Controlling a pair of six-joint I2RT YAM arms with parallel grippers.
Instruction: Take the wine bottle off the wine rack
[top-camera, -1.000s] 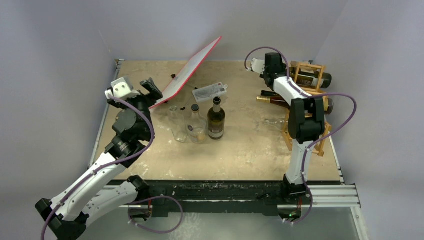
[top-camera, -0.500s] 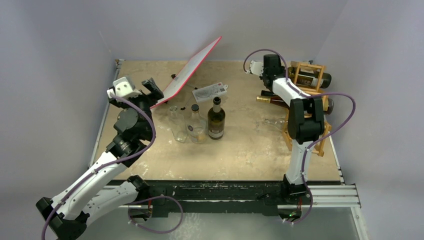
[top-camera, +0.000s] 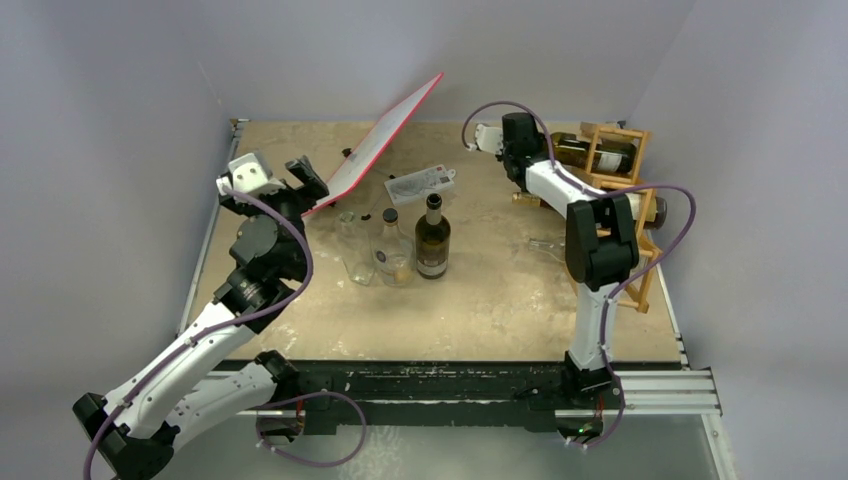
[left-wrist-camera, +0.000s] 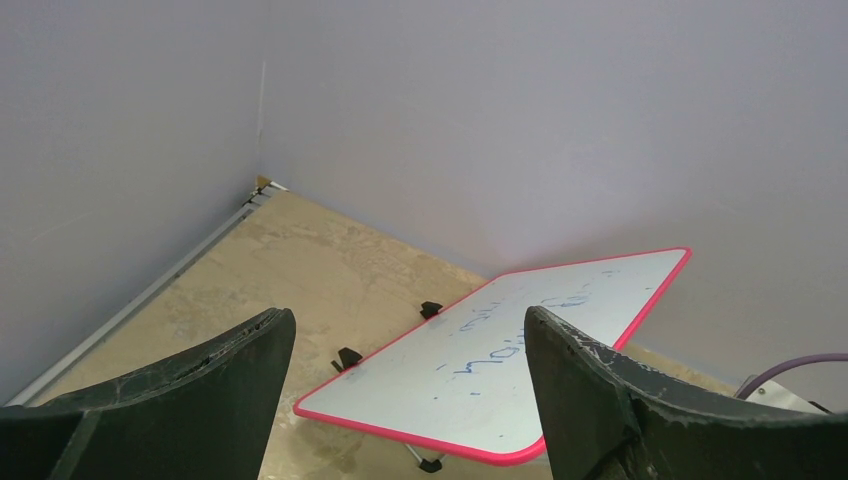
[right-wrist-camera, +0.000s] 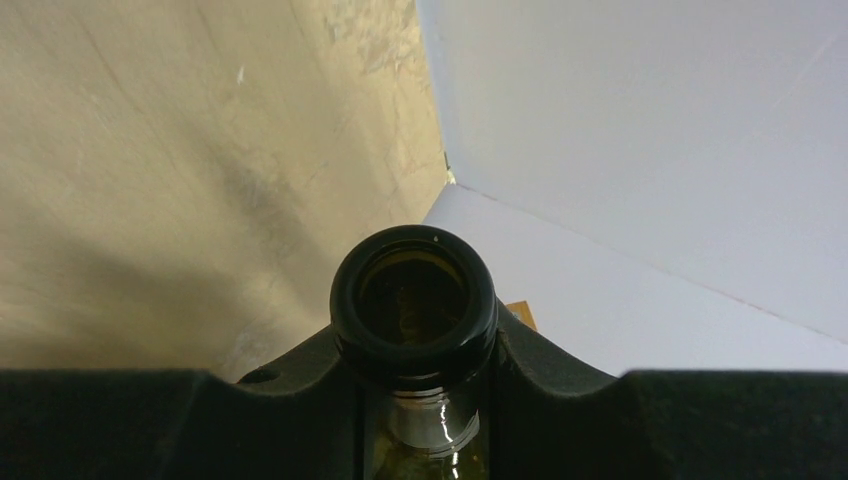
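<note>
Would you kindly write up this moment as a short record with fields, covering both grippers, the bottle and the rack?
right gripper: shut on the neck of the wine bottle
wine bottle: lying on its side in the top of the wine rack, mouth pointing left
left gripper: open, empty, raised near the whiteboard
whiteboard: red-edged, propped at a tilt
three bottles: upright mid-table, two clear, one dark
task status: bottle gripped, not yet clear of the rack
</note>
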